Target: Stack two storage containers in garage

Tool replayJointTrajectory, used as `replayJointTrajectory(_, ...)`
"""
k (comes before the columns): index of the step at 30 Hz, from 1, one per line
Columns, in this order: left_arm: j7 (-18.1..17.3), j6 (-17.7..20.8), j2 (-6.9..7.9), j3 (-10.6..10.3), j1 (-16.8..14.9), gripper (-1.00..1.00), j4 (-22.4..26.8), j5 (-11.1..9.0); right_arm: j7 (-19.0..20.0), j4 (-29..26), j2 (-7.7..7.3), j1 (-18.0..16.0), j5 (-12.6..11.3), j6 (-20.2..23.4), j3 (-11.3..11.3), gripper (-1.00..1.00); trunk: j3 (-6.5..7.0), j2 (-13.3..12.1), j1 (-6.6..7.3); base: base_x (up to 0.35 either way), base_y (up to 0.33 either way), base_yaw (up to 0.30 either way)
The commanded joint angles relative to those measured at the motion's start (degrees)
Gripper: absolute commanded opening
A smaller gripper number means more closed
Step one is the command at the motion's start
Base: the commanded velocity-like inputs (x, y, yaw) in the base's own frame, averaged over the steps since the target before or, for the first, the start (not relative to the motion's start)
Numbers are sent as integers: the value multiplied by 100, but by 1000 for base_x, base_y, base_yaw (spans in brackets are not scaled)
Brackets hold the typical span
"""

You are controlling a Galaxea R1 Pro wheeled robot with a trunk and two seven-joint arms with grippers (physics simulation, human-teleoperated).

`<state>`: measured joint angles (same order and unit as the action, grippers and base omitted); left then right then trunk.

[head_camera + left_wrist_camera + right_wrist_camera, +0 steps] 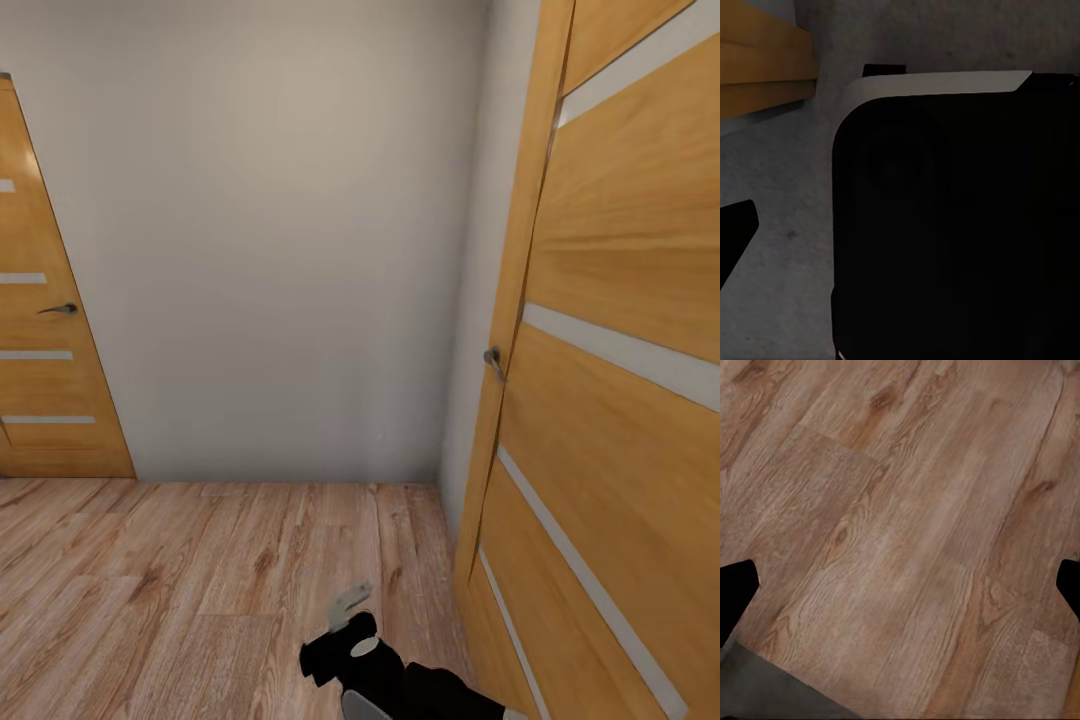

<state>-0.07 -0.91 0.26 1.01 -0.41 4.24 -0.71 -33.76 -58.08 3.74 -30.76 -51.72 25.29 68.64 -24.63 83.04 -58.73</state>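
Head view: matte grey-white wall (280,240) over a grainy wood-plank floor (170,590), flanked by two orange wood doors with pale horizontal stripes, one at far left (45,330) and one close at right (620,380) bearing a small metal handle (493,358); low in frame, a grey gripper (350,603) on a black arm, side and jaw state impossible to tell. Right wrist view: right gripper (900,585) with black fingertips (735,592) spread wide over bare planks, gripping nothing. Left wrist view: smooth, rounded black casing (960,225) against speckled grey, one black fingertip (735,232) at the edge, jaw spread unclear; no sign of the red-orange bins.

Plank floor (180,600) ahead and left of the tool (350,603) is wide open; a door (620,420) crowds its right, wall (280,250) blocks ahead.
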Motion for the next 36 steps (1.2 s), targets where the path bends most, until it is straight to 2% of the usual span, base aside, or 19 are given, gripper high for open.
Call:
replayJointTrajectory(1, -1, -12, 0, 10, -3, 100, -2, -8, 295, 193, -61, -9, -106, -86, 16, 100, -6, 4, 0, 0, 0, 0)
replayJointTrajectory(3, -1, -14, 0, 12, -3, 100, -2, -5, 1198, 846, -130, -9, -176, -276, 17, 100, -6, 4, 0, 0, 0, 0)
replayJointTrajectory(5, -1, -12, -1, 13, -3, 100, -2, -7, 1586, 1216, -142, -9, -184, -399, 19, 100, -6, 4, 0, 0, 0, 0)
replayJointTrajectory(9, -1, -14, -7, 10, -3, 100, -2, -4, 1936, 1654, -158, -9, -188, -618, 25, 100, -6, 4, 0, 0, 0, 0)
replayJointTrajectory(13, -1, -13, -8, 6, -3, 100, -2, -7, 2046, 1861, -170, -9, -188, -673, 53, 100, -6, 4, 0, 0, 0, 0)
replayJointTrajectory(19, -1, -14, -9, 5, -3, 100, -2, 0, 2058, 1942, -150, -9, -207, -698, 413, 100, -6, 4, 0, 0, 0, 0)
replayJointTrajectory(25, -1, -15, -9, 8, -3, 100, -2, 1, 2050, 1973, -128, -15, -226, -703, 514, 100, -6, 4, 0, 0, 0, 0)
replayJointTrajectory(27, -3, -15, -9, 7, -3, 100, -2, 1, 2051, 2247, -114, -66, -182, -870, 522, 100, -6, 4, 0, 0, 0, 0)
replayJointTrajectory(28, -2, -15, -9, 13, -3, 100, -2, 1, 2073, 2877, -96, -78, -170, -1295, 720, 100, -6, 4, 0, 0, 0, 0)
replayJointTrajectory(36, -4, -15, -9, 13, -3, 100, -2, 0, 2074, 3035, -126, 202, -171, -1605, 916, 100, -6, 4, 0, 0, 0, 0)
